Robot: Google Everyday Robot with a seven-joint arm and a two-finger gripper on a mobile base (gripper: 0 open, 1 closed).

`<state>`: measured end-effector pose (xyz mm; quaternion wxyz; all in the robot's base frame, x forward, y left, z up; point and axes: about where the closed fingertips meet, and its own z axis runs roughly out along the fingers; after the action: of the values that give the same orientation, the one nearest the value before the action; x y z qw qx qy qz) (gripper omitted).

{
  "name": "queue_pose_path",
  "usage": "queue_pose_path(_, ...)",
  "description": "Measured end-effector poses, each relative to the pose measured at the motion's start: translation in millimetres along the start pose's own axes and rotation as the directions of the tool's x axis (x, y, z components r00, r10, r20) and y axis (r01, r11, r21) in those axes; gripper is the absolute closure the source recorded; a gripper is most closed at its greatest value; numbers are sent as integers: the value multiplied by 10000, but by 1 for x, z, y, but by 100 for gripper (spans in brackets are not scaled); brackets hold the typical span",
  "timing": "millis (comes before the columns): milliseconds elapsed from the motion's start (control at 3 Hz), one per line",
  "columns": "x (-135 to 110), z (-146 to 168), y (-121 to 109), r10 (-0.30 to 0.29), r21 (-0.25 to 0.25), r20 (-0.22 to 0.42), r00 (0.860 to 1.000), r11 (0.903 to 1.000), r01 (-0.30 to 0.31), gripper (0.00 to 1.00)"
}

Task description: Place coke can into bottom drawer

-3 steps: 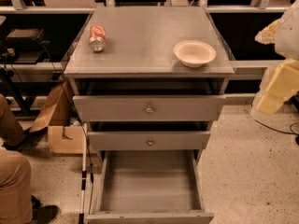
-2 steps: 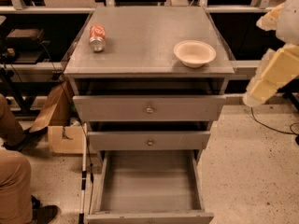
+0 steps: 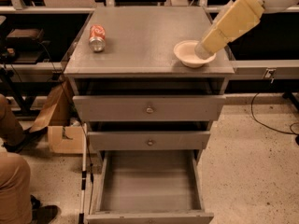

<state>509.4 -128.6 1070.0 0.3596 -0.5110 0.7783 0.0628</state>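
- Cabinet (image 3: 149,45) of grey metal stands mid-scene, as we see it.
- Bottom drawer (image 3: 149,185) is pulled open toward the near side.
- Gripper (image 3: 202,51), on the cream arm reaching in from the far right, hangs over the white bowl (image 3: 187,56); we cannot tell whether it is open or closed.
- Coke can (image 3: 97,37) lies on its side on the cabinet top's far left, well apart from the gripper.

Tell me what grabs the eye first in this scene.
The cream robot arm slants in from the upper right, its gripper low over the white bowl on the right of the cabinet top. The coke can lies on its side at the back left, and the bottom drawer stands pulled open below.
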Motion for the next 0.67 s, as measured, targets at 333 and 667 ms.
queue_pose_path(333,0,0,0,2,1,0,10000,10000,-2,0)
queue_pose_path(667,3,8,-4,774,374,-81,9970,9963,-771,0)
